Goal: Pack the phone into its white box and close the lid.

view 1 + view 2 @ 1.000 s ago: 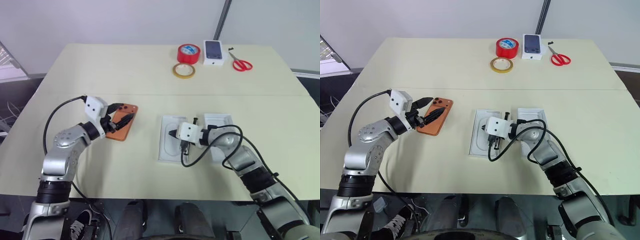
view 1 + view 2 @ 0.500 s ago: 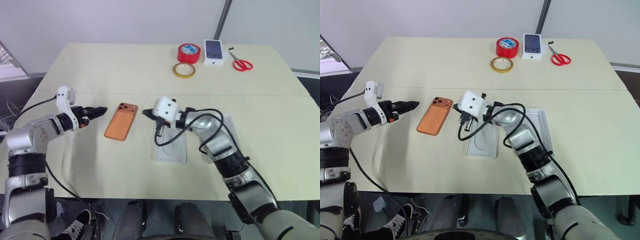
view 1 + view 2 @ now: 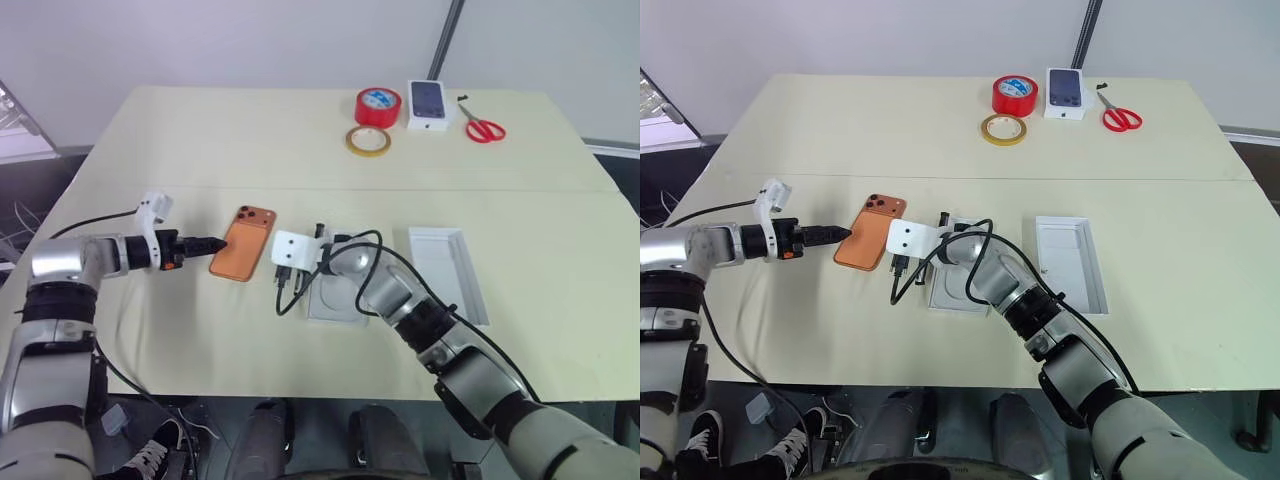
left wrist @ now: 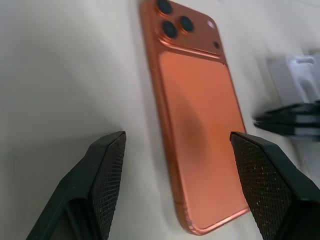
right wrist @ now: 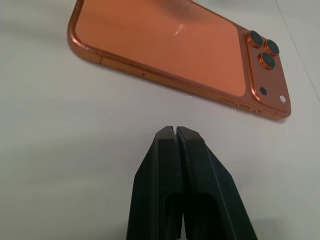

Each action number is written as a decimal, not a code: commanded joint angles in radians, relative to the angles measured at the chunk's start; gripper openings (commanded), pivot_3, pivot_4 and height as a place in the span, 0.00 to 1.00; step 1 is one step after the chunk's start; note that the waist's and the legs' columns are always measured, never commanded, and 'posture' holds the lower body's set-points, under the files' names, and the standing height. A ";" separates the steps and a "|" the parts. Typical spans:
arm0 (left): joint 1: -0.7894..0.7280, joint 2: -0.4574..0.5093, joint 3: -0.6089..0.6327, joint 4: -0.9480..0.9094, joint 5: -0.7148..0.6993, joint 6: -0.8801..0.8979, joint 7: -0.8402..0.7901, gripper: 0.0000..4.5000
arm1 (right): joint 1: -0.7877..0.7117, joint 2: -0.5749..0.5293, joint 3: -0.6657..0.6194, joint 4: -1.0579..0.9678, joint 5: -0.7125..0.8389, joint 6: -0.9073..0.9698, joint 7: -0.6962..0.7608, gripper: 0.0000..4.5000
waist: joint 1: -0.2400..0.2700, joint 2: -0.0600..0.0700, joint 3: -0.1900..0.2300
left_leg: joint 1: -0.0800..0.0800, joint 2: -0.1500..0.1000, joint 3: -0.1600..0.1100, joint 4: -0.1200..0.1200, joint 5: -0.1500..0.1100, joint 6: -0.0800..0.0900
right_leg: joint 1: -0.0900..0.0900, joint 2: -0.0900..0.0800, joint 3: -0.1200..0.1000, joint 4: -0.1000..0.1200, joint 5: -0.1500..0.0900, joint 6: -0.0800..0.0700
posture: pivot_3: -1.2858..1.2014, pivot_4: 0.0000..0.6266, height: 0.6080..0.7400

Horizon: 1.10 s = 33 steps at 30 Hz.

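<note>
Lying face down on the counter [image 3: 200, 140], left of frame centre, is one phone [image 3: 244, 257]. Also present: one white box [image 3: 447, 272] at centre right, one flat white insert [image 3: 338, 296], two tape rolls, one pair of scissors. The left gripper [image 3: 218, 243], fingers spread wide and empty, points level at the phone's left edge. The right gripper [image 5: 176, 134], fingers pressed together and empty, points at the phone's right edge, just short of it.
</note>
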 commanded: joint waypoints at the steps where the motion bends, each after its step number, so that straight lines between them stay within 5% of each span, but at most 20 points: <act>1: 0.011 -0.027 -0.048 0.041 0.033 0.017 -0.029 0.78 | -0.019 0.015 -0.002 0.001 -0.009 -0.003 -0.006 0.02 | 0.000 0.000 0.000 | 0.000 0.000 0.000 0.000 0.000 0.000 | 0.000 0.000 0.000 0.000 0.000 0.000 | 0.52 0.24 1.00; 20: 0.000 -0.174 -0.141 0.019 0.101 0.074 -0.161 0.78 | -0.020 -0.006 -0.012 0.013 -0.009 -0.018 -0.007 0.02 | 0.005 0.002 -0.004 | 0.002 -0.002 -0.002 0.001 0.000 0.001 | 0.002 -0.002 -0.001 0.000 0.000 0.000 | 0.52 0.24 1.00; 33: -0.075 -0.229 -0.040 0.088 0.126 0.105 -0.014 0.78 | -0.001 -0.032 -0.013 -0.009 -0.019 -0.022 0.023 0.02 | 0.015 0.004 -0.005 | 0.008 -0.003 -0.002 0.001 -0.001 0.002 | 0.007 -0.002 -0.001 -0.001 0.000 0.001 | 0.52 0.24 1.00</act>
